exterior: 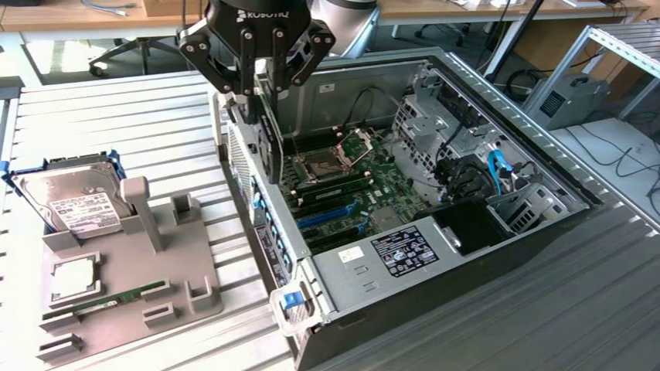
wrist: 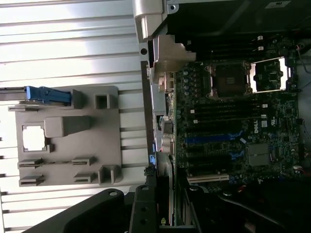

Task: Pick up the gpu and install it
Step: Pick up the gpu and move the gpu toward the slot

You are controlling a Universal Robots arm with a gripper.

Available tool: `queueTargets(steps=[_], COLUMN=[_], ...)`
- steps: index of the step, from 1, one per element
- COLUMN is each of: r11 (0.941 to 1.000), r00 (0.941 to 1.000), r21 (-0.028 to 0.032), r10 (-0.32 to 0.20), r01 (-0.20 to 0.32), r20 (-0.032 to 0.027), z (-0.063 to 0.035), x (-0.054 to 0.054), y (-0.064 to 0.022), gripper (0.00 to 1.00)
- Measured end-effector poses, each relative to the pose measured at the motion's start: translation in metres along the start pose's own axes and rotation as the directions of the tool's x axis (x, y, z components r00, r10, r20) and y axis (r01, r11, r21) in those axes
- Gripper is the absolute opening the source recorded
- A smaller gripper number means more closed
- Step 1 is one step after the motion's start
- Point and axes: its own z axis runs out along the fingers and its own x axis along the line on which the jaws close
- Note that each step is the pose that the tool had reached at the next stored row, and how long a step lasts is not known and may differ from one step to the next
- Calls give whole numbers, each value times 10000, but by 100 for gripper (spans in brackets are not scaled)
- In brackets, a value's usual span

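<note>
The gpu [exterior: 270, 139] is a slim dark card hanging edge-on under my gripper [exterior: 264, 93], which is shut on its upper edge. It hovers over the open computer case [exterior: 341, 270], just inside the case's rear wall, above the motherboard [exterior: 382, 182] and its blue and black expansion slots [exterior: 328, 216]. The card's lower edge is still apart from the slots. In the wrist view, the dark fingers [wrist: 141, 213] clamp the card's silvery bracket end [wrist: 166, 204], and the blue slot [wrist: 209, 139] lies on the board beyond it.
A grey parts fixture [exterior: 191, 270] lies on the slatted table at the exterior view's left. It carries a silver hard drive [exterior: 77, 202], a green memory stick [exterior: 124, 297] and a square chip [exterior: 73, 278]. Drive cages and cables [exterior: 484, 170] fill the case's far side.
</note>
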Motion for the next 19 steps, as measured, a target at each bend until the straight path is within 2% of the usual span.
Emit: queueTargets(steps=[19], r11=[10000], r00=[10000], r21=[3], r10=[1], r01=[-1], r20=[0], z=[5], x=[-106], y=[8], gripper=[27])
